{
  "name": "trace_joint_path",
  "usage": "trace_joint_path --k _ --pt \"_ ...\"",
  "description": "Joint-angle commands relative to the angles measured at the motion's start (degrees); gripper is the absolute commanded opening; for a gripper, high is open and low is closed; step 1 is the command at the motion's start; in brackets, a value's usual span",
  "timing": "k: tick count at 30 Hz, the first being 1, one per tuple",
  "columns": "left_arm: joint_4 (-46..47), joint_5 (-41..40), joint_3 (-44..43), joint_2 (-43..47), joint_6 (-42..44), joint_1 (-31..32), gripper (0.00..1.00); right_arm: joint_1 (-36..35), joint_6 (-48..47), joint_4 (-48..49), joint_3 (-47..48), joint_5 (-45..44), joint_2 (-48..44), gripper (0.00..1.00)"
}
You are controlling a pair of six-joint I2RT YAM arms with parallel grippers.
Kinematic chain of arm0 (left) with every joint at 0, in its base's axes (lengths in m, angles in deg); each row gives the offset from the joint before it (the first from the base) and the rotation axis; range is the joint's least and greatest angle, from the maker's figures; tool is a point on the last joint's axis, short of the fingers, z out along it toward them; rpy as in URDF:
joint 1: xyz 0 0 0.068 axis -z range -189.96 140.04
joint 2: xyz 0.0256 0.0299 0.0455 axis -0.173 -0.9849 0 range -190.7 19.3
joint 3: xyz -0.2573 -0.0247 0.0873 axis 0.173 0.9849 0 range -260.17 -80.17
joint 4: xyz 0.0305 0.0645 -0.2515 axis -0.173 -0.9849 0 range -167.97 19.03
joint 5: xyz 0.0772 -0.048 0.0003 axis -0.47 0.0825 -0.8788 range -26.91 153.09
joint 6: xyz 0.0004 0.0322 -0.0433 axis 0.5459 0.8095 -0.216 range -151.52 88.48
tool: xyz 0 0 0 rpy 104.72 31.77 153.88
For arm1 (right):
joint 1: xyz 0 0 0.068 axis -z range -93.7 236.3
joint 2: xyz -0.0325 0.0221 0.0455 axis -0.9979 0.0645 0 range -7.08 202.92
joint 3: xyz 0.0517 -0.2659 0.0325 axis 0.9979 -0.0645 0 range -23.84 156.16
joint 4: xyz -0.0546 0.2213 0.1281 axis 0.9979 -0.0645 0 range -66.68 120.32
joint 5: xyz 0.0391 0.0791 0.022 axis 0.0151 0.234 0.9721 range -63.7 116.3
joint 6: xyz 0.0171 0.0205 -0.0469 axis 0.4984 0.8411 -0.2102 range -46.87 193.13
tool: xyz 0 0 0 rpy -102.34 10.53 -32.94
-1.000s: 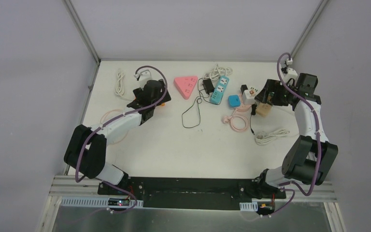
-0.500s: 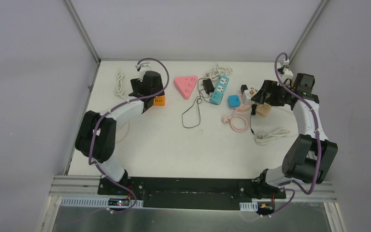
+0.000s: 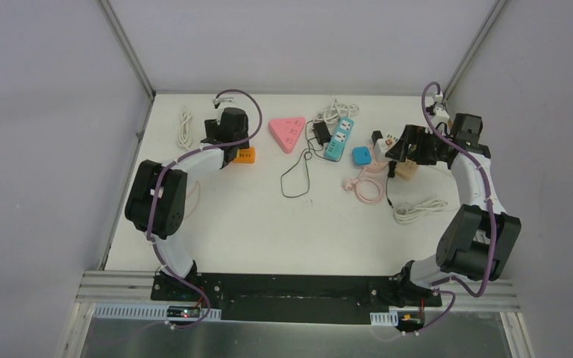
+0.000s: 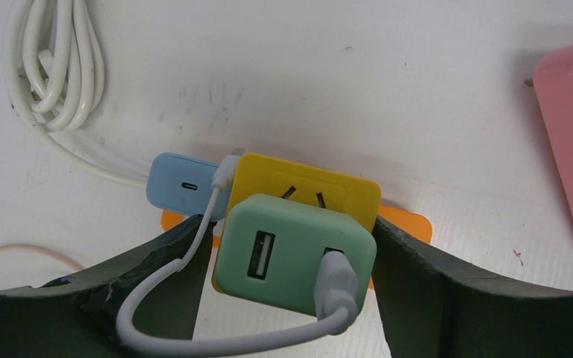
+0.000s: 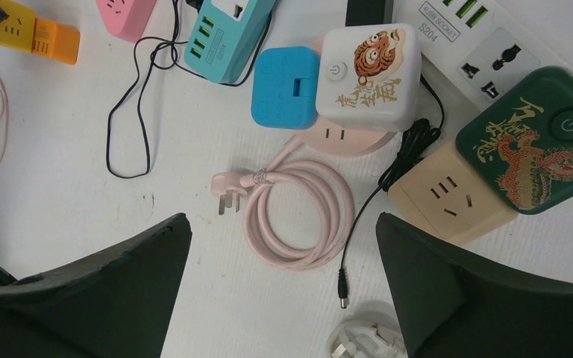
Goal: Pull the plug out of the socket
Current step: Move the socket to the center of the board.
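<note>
Left jaws straddle the green plug point(image 4: 295, 257), one each side, lined up to pull it straight off the yellow socket point(image 4: 306, 190) (plug fully seated, rear left of the tabletop point(image 4: 268, 74)). They're not clamped on it yet. Right jaws are wide open and empty, parked over the spare sockets point(image 5: 369, 78); probably not needed for this step.

From my station, the left arm point(image 3: 194, 160) and right arm point(image 3: 479, 183) look alike: white links between bulky black joints, a purple cable point(image 3: 233, 94) looped along each, and matte dark, wedge-shaped fingers point(image 4: 455, 298).
</note>
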Motion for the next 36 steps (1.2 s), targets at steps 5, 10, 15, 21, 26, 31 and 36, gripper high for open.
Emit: trace_joint_path --k 5,10,15,21,26,31,36 --pt "0.7 3.4 -1.9 -0.6 -0.3 -0.7 0.46 -0.5 -1.0 0.3 1.2 1.4 -0.2 1.0" --pt "-1.1 5.5 0.4 2.7 -1.3 -0.6 0.16 -0.6 -1.0 0.3 1.1 1.4 -0.2 1.0" --pt "-1.2 13.9 5.7 8.5 -2.6 -0.6 0.05 -1.1 -1.1 0.1 1.1 1.5 -0.2 1.0" --pt "-3.5 30.7 12.0 16.0 -5.2 0.3 0.0 -2.2 -1.5 -0.2 1.0 1.8 -0.2 1.0" --pt "-3.8 37.5 19.3 22.6 -4.8 5.7 0.0 -3.6 -2.2 -0.5 0.9 2.4 -0.2 1.0" --pt "-1.4 39.9 25.9 29.0 -4.3 12.3 0.0 -6.3 -6.2 -2.8 1.0 5.9 -0.2 1.0" --pt "5.9 46.9 32.2 33.2 -3.8 16.1 0.0 -9.6 -17.9 -10.2 2.0 14.5 0.1 1.0"
